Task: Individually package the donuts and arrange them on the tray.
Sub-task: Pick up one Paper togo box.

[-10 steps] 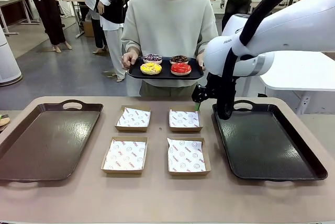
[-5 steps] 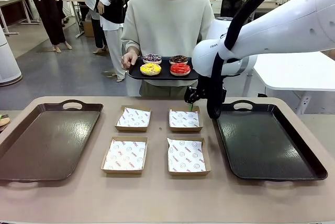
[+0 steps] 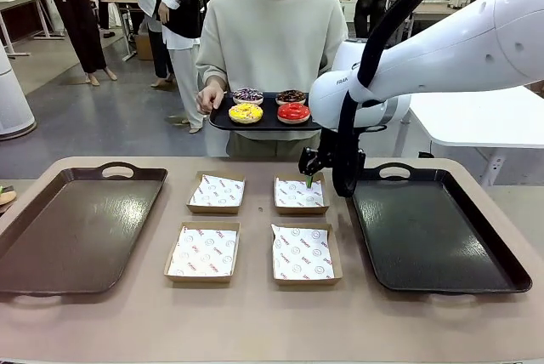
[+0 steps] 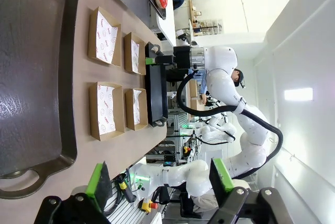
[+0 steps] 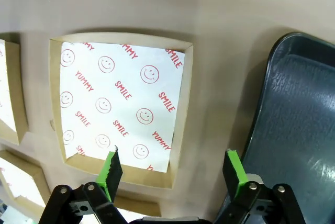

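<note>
My right gripper (image 3: 308, 173) hangs with its fingers spread and nothing between them, over the upper right box (image 3: 300, 196) of the four at mid-frame. My left gripper (image 4: 159, 178) is spread and empty too. I judge packaging not yet begun: the donuts (image 3: 293, 111) sit on the black plate (image 3: 223, 121) that the person holds at upper centre, and every box is bare. Next I must lower to the upper right box and close gently on its right edge
</note>
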